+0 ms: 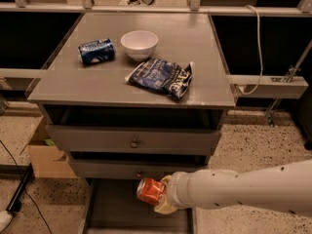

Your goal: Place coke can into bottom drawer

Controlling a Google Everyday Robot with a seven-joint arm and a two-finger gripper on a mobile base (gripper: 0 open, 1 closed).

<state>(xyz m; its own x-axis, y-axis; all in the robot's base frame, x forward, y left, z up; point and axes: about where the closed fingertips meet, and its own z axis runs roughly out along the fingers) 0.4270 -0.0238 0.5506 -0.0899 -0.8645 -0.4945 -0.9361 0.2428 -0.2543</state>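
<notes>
The coke can (149,191), red-orange, is held on its side in my gripper (163,195) at the end of the white arm (243,194) that reaches in from the right. The gripper is shut on the can. It hangs just above the bottom drawer (117,208), which is pulled out and shows a flat grey floor. The can sits in front of the middle drawer's face, over the drawer's middle-right part.
On the grey cabinet top (68,87) lie a dark blue can (96,51), a white bowl (139,44) and a dark blue chip bag (161,77). Two knobbed drawers (134,141) are shut above. A cardboard box (46,152) stands at the left on the floor.
</notes>
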